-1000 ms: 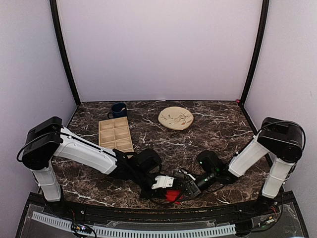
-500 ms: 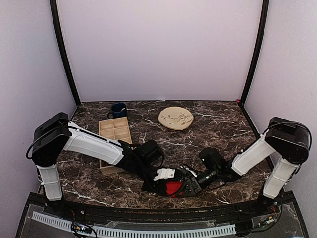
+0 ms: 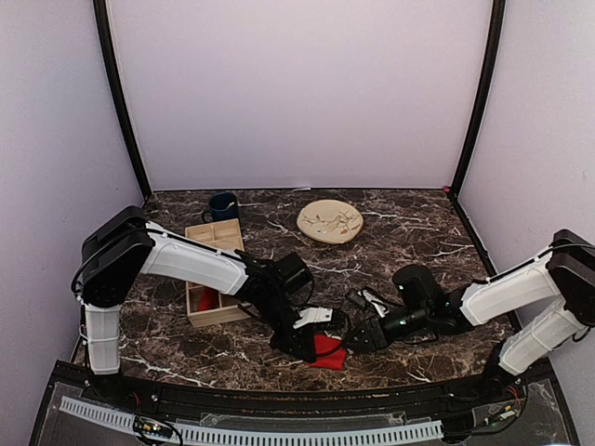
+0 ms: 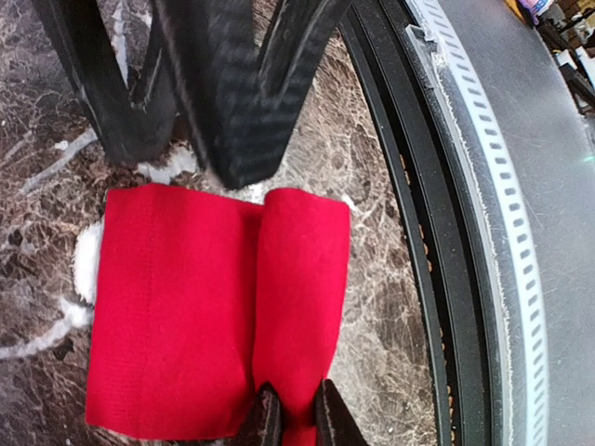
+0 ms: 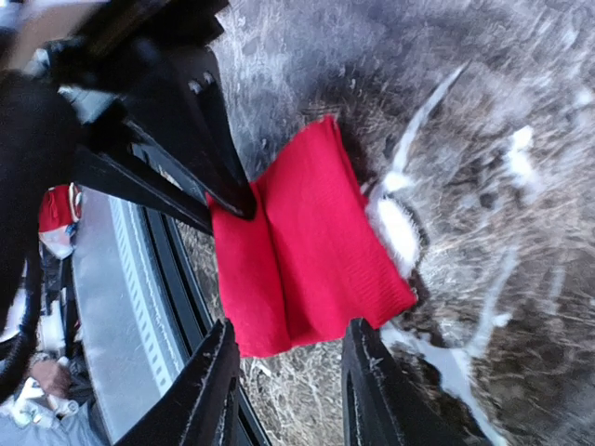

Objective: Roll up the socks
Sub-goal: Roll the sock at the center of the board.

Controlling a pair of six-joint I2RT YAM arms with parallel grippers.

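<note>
Down at the near middle of the dark veined marble table (image 3: 409,242), both arms stretch low and inward. The left gripper (image 4: 293,423) pinches the folded edge of the socks (image 4: 177,316), flat soft red fabric. The right gripper (image 5: 293,334), spread wide and holding nothing, sits just right of them.

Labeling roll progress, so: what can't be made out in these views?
- Top view: the left arm hides part of the socks; the fold is too small to read.
- Top view: red thing in the tray, too small to identify.
- Left wrist: the bottom edge cuts off the left fingers and the fabric pinched there; one sock or two, cannot tell.
- Right wrist: table blurred; right fingers cut off at the bottom edge.
</note>
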